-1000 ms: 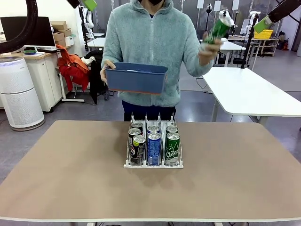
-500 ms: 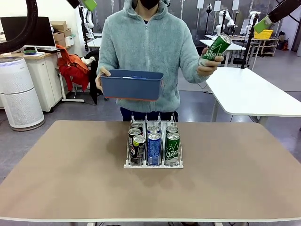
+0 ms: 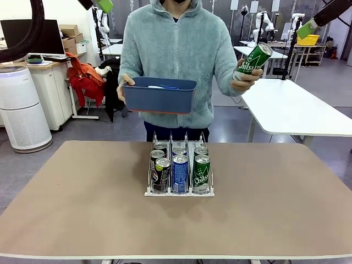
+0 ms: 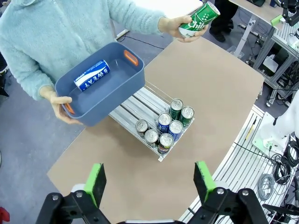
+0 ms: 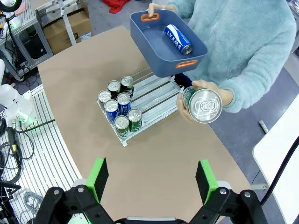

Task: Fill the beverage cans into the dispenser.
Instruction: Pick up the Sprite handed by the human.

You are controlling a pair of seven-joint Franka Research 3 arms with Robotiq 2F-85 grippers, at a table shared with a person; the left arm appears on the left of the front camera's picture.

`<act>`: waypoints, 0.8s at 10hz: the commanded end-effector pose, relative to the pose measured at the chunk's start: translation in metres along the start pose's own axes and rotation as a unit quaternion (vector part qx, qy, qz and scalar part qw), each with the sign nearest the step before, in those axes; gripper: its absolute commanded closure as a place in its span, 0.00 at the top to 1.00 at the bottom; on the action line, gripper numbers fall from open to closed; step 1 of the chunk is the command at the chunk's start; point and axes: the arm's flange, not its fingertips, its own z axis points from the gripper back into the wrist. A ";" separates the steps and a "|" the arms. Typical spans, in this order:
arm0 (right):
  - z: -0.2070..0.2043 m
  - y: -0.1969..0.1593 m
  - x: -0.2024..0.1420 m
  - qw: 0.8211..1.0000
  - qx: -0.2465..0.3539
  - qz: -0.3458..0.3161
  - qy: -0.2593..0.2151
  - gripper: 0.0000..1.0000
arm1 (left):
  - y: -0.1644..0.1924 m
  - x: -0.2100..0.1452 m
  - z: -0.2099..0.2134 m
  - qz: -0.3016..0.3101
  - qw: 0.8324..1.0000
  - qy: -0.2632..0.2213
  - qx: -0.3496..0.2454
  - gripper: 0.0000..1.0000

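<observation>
Overhead, left hand [image 4: 150,175] and right hand [image 5: 151,170] gape above the tan table [image 3: 82,209], white desks [image 3: 291,110] beyond.

Bright, even overhead light; frames are sharp. Soft shadows lie on the surface [image 3: 82,203]. Wrist views bend at their edges.

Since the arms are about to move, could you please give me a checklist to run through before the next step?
1. Left pincer open: ok.
2. Right pincer open: ok.
3. Green can held out in the person's hand: ok.
4. Free room at the back of the dispenser lanes: ok.
5. Everything loaded: not ok; a blue can lies in the blue bin.
6. Green can within reach: cannot tell.
</observation>
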 end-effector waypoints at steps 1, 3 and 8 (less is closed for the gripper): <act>-0.001 0.000 0.000 1.000 -0.004 -0.001 -0.002 1.00 | -0.001 -0.002 0.001 0.002 1.000 0.002 0.002 1.00; -0.001 0.000 0.000 1.000 -0.004 -0.001 -0.002 1.00 | -0.001 -0.002 0.001 0.002 1.000 0.002 0.002 1.00; -0.001 0.000 0.000 1.000 -0.004 -0.001 -0.002 1.00 | -0.001 -0.002 0.001 0.002 1.000 0.002 0.002 1.00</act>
